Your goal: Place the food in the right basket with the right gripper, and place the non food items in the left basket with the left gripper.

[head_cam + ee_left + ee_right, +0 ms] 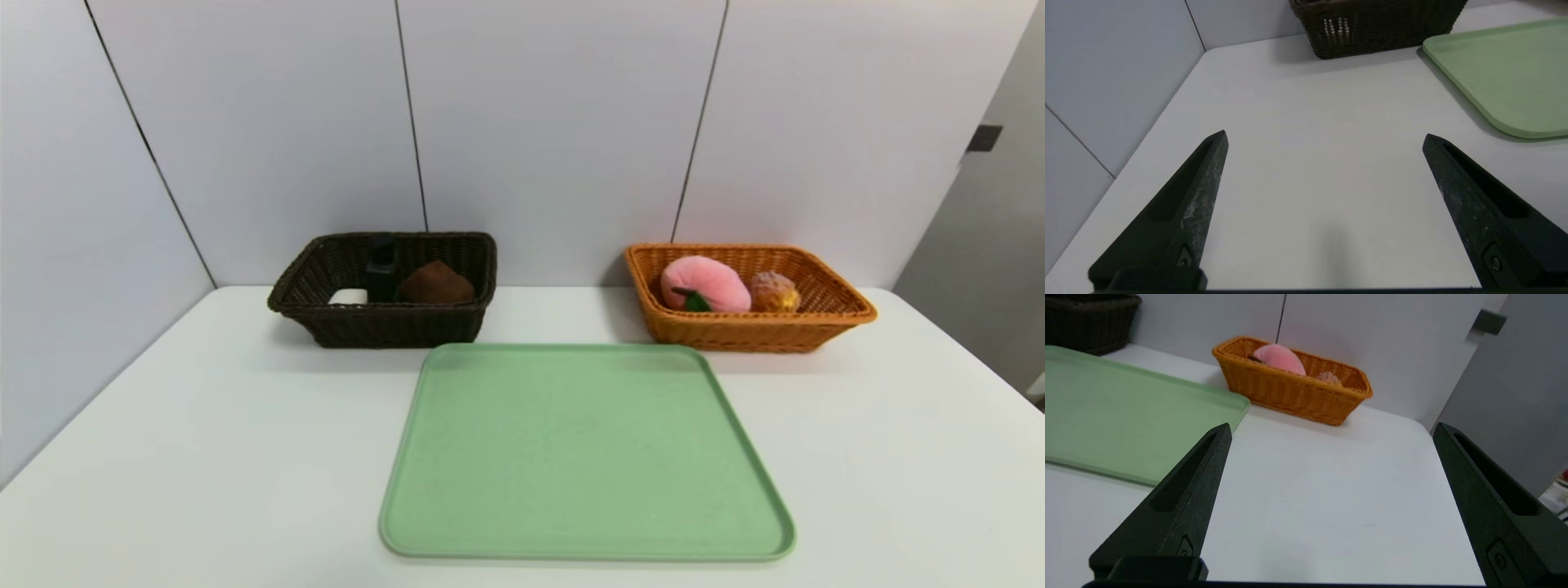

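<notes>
The dark brown left basket (384,322) holds a black bottle (381,265), a brown lump (435,285) and a white item (349,296). In the orange right basket (755,331) lie a pink plush peach (704,282) and a brownish pastry (773,291). Neither arm shows in the head view. My left gripper (1325,139) hangs open over bare table at the near left, the left basket (1372,28) far ahead of it. My right gripper (1331,428) is open over bare table at the near right, with the right basket (1290,390) and the peach (1282,358) beyond.
A green tray (584,449) with nothing on it lies at the table's middle, in front of both baskets; its edge (1498,73) shows in the left wrist view and its corner (1126,416) in the right. White wall panels stand behind. The table's right edge (1453,490) is near.
</notes>
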Robot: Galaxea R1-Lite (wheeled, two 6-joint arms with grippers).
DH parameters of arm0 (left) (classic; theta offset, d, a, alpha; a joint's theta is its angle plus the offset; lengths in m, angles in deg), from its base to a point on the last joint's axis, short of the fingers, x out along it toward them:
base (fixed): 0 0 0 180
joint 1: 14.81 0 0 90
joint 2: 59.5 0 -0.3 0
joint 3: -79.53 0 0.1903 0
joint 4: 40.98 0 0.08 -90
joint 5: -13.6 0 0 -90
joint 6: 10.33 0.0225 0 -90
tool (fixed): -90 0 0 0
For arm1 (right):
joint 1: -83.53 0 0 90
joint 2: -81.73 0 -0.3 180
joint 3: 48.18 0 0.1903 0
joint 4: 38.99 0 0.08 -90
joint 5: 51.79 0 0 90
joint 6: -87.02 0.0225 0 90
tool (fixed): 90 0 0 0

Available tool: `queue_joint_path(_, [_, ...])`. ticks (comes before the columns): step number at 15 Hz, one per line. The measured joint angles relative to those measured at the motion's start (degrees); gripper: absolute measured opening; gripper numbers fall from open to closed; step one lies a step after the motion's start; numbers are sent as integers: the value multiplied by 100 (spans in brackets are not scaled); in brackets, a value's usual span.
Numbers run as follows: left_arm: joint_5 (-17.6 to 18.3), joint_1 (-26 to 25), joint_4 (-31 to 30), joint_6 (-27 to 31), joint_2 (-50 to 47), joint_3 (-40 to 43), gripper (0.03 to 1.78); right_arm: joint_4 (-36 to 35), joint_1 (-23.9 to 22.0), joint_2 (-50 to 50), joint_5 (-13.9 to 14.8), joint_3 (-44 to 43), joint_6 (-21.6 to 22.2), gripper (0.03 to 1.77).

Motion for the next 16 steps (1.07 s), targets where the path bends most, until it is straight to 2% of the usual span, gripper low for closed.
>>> queue_joint_path(2, [-17, 0, 16, -239, -2, 151, 169, 750, 7, 4, 162, 69, 670, 170])
queue_joint_path(4, [-20, 0, 245, -486, -2, 193, 169, 950, 7, 4, 218, 78, 1174, 170])
queue_joint_path(7, [-126, 0, 230, -718, -2, 206, 169, 948, 7, 4, 247, 83, 1226, 170])
queue_joint_path(16, [-165, -2, 212, -784, -5, 208, 169, 944, 7, 4, 361, 85, 1250, 170])
